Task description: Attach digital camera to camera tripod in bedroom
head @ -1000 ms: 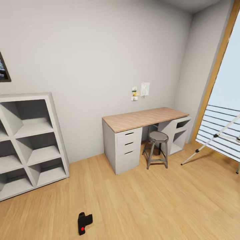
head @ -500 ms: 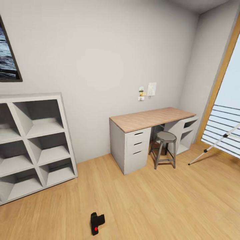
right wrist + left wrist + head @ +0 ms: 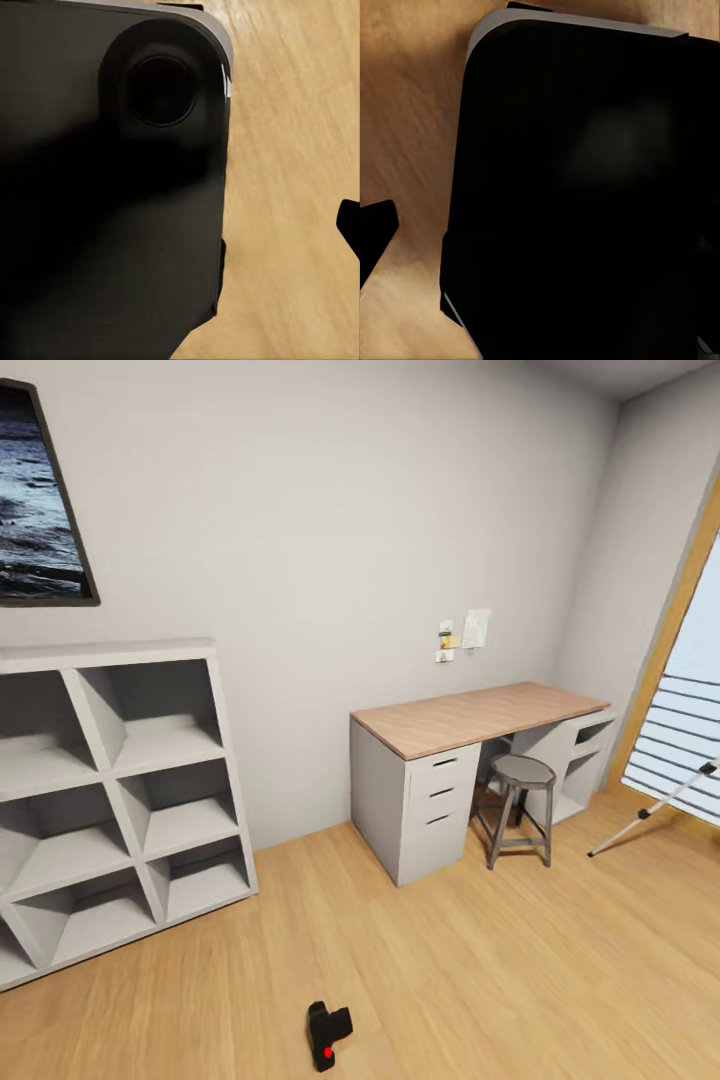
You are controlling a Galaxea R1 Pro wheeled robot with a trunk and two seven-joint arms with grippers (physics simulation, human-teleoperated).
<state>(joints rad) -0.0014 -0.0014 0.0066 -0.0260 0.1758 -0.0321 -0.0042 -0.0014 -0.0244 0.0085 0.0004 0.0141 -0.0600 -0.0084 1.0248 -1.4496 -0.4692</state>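
Digital camera [image 3: 328, 1035], small and black with a red button on top, lies on the light wood floor [image 3: 450, 980] at the bottom centre of the head view, apart from all the furniture. At the upper left a dark-framed seascape picture [image 3: 40, 500] hangs on the white wall, above a grey cubby shelf [image 3: 110, 800] at the left. Right of centre a wood-topped desk [image 3: 480, 715] with grey drawers stands against the wall, a grey stool [image 3: 520, 805] just in front of it. At the far right edge one silver leg of the camera tripod [image 3: 655, 808] slants before the railed window [image 3: 685, 745]. Whether either gripper is open or closed I cannot tell; both wrist views show a dark rounded body over wood flooring.
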